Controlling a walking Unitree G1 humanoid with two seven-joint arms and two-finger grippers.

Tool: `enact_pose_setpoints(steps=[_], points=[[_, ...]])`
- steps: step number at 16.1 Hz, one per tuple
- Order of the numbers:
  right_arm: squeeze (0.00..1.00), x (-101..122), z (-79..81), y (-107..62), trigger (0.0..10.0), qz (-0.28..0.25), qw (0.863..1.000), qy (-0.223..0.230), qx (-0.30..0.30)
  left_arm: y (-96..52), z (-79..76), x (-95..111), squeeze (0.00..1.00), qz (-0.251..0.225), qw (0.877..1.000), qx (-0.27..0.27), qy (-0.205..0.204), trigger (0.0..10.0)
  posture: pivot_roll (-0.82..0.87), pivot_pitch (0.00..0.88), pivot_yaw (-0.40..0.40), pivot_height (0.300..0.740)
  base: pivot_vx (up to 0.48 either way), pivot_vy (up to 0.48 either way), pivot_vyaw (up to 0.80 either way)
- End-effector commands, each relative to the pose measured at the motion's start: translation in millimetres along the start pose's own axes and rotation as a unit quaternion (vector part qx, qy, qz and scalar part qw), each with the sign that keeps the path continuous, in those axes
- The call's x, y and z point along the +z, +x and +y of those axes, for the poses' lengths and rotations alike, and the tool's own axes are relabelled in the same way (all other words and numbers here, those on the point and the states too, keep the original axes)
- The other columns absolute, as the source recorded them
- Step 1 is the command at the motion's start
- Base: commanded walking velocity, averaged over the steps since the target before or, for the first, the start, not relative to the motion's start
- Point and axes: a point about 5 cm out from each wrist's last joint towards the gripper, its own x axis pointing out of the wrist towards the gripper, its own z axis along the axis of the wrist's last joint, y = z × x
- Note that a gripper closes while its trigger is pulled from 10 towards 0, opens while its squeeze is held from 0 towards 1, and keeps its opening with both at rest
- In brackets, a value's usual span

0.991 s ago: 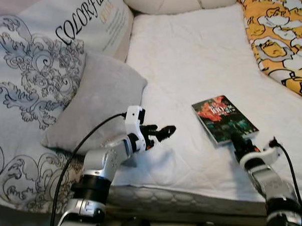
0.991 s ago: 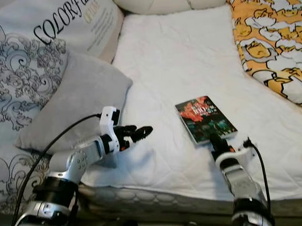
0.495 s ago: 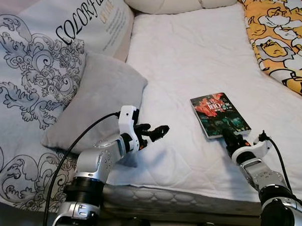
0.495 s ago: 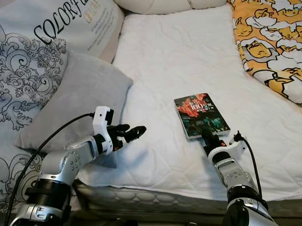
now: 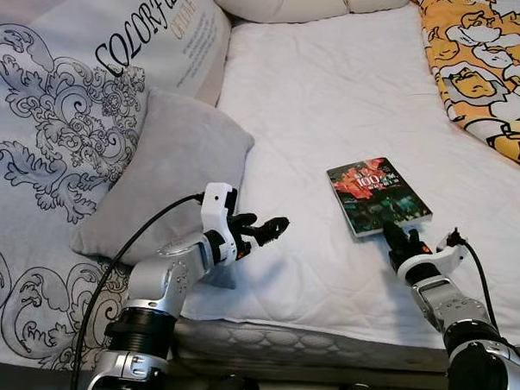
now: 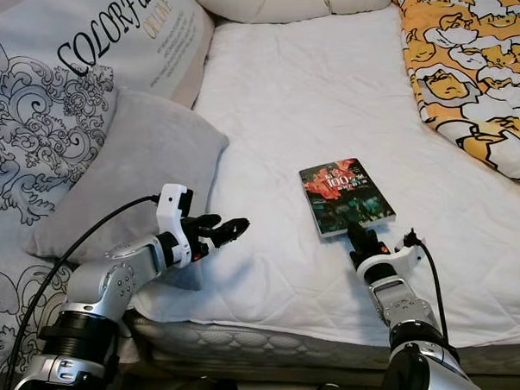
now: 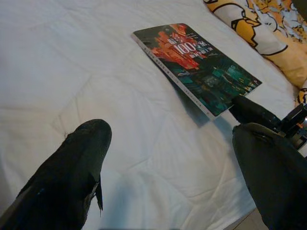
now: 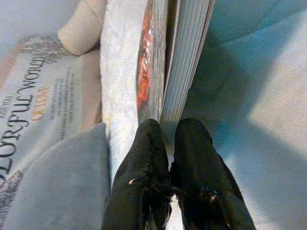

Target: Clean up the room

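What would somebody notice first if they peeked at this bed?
Probably the dark book with its red cover, lying on the white bed, with the right gripper pinching its near corner. Next come the bright orange cartoon blanket on the bed's right side and the big patterned pillow on the left, where the left gripper hovers open by a grey pillow.

My right pincer (image 6: 358, 236) pinches the near corner of the book (image 5: 378, 195), which is just ahead of it. My left pincer (image 5: 274, 226) hangs over the sheet well to the left of the book, with the pillow (image 5: 168, 169) just to its left. The patterned blanket (image 5: 474, 56) lies far ahead and to the right of my right pincer.
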Motion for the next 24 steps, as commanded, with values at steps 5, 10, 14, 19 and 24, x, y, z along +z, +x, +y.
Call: enact_pose_setpoints(steps=[5, 10, 14, 19, 24], points=[[0.0, 9, 11.8, -9.2, 0.0, 0.001, 0.995, 0.008, 0.1, 9.7, 3.8, 4, 0.0, -0.017, 0.999, 0.012, -0.036, 10.0, -0.06, 0.061, 0.093, 0.74, 0.0, 0.0, 0.0], [0.0, 8, 26.2, -22.0, 0.0, 0.032, 0.98, 0.01, 0.194, 26.6, 0.7, -4, 1.0, -0.023, 0.984, -0.015, -0.176, 10.0, -0.07, 0.054, 0.091, 0.74, 0.0, 0.0, 0.0], [0.0, -2, 47.7, -30.8, 0.0, 0.065, 0.962, 0.007, 0.266, 41.6, 0.3, -19, 1.0, -0.025, 0.927, -0.002, -0.374, 10.0, -0.08, 0.049, 0.096, 0.74, 0.0, 0.0, 0.0], [0.0, -11, 60.2, -35.1, 0.0, 0.092, 0.952, 0.009, 0.292, 46.5, -6.2, -8, 0.0, -0.069, 0.864, -0.056, -0.496, 10.0, -0.09, 0.045, 0.093, 0.74, 0.0, 0.0, 0.0], [0.0, -19, 63.9, -36.5, 0.0, 0.112, 0.949, 0.006, 0.294, 54.3, -13.7, -6, 0.0, -0.073, 0.869, -0.059, -0.485, 10.0, -0.09, 0.033, 0.093, 0.74, 0.0, 0.0, 0.0]])
